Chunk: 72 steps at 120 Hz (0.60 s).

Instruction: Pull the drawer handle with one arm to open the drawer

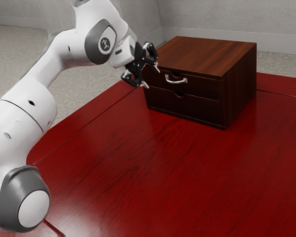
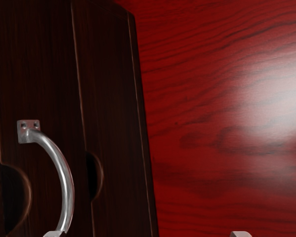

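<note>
A dark wooden cabinet (image 1: 207, 54) with two drawers stands at the far side of the red table (image 1: 152, 168). The upper drawer (image 1: 199, 85) carries a curved silver handle (image 1: 176, 79) and its front lies flush with the cabinet. My black gripper (image 1: 153, 78) hangs open just off the cabinet's front corner, toward the exterior view's left of the handle and not touching it. In the wrist view the handle (image 2: 59, 168) arcs across the dark drawer front (image 2: 39, 74), with one fingertip (image 2: 54, 233) close to its lower end.
The lower drawer (image 1: 187, 104) has a half-round notch and no handle that I can see. Red tabletop spreads wide in front of the cabinet. Grey carpet (image 1: 19, 49) and a pale wall lie beyond the table's edge.
</note>
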### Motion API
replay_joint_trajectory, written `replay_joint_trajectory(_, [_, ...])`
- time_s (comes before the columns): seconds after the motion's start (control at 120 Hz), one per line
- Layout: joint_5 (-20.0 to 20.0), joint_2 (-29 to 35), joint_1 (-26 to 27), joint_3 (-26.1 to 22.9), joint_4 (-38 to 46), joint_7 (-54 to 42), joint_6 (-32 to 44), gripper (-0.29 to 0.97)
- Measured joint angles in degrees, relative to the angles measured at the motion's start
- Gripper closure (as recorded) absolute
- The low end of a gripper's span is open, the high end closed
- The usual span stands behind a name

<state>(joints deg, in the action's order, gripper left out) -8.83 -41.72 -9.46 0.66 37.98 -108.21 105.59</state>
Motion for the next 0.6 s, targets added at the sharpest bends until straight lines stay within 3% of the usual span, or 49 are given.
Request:
replay_joint_trajectory(0.267, [-3.1,-4.6,-2.1,-7.3,-1.7,-6.5,7.9,0.37])
replay_joint_trajectory(0.6, [-4.4,-7.1,-2.9,-7.9,-2.3,-11.2,14.2,0.39])
